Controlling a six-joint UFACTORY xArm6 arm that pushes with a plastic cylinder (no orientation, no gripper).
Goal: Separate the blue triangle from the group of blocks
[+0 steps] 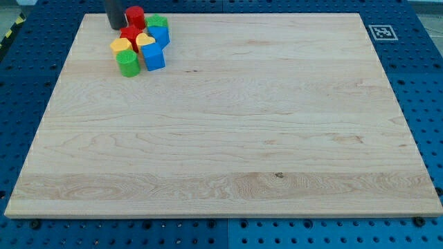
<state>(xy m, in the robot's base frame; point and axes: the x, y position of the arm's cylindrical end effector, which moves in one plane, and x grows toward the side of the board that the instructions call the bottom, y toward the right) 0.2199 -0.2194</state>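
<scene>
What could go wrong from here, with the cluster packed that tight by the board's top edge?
1. My tip sits at the cluster's upper left, beside the red cylinder, so a push would likely drag several blocks along.
2. The two blue blocks touch the yellow heart; either could carry it off.
3. The board's top edge is close: blocks could slide off.

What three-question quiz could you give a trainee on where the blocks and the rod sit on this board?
1. True or false: the blocks are spread evenly over the wooden board.
2. Which is nearest my tip? A red cylinder B green cylinder C blue block
3. Fill in: the cluster sits in the view's top-____ corner.

Key: 1 false, they are bunched together; 2 A; 3 left.
</scene>
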